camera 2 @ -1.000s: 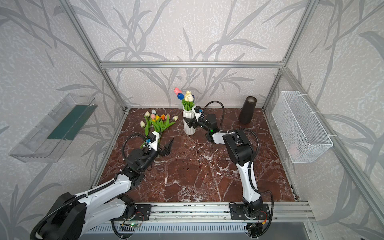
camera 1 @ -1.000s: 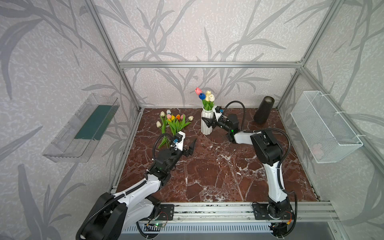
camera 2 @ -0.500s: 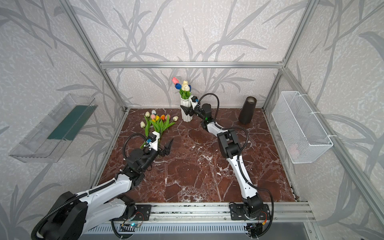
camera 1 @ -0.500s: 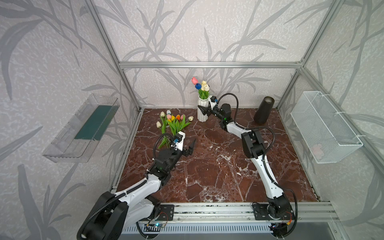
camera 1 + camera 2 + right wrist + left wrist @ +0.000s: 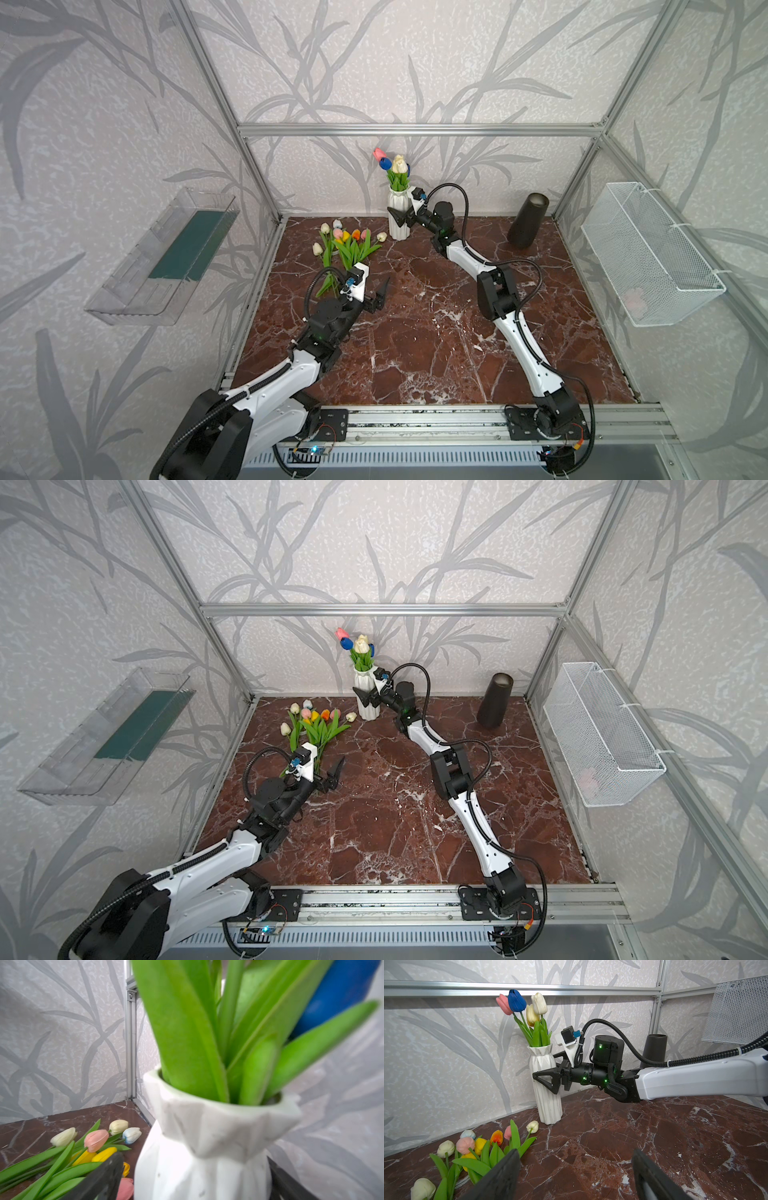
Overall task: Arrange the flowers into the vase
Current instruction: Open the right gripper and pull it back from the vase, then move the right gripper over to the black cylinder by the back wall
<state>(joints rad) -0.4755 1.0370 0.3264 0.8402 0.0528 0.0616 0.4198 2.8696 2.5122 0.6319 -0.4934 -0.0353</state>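
The right claw (image 5: 544, 1067) is released, its jaws spread either side of the white vase (image 5: 550, 1105) at mid-body. Several flowers (image 5: 536, 1036) stand upright in that vase. The loose flowers (image 5: 349, 245) lie on the bench (image 5: 436, 353) left of the vase. The left claw (image 5: 575, 1180), farther from the vase by their stem ends, hovers spread wide and empty.
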